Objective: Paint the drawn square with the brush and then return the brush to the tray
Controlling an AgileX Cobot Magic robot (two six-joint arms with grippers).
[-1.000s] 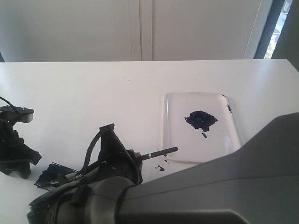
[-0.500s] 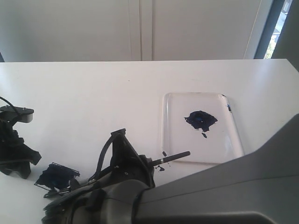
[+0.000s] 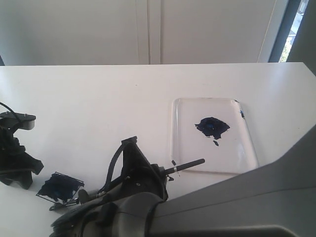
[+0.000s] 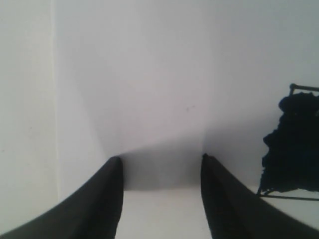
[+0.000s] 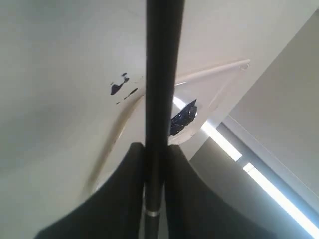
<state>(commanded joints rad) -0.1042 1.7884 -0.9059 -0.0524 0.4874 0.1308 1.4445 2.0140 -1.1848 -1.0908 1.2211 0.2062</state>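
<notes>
Brush clamped in my right gripper, its handle end over the near corner of the tray and its bristle end low by the drawn square, a ragged blue-black patch on the worktop. My left gripper is parted and empty, just beside that square.

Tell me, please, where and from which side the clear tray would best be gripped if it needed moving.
Probably the raised rim along the far short edge of the tray, pinched from above: it is shallow and flat, the paint blob sits mid-floor, and the brush crosses the near-left corner.
</notes>
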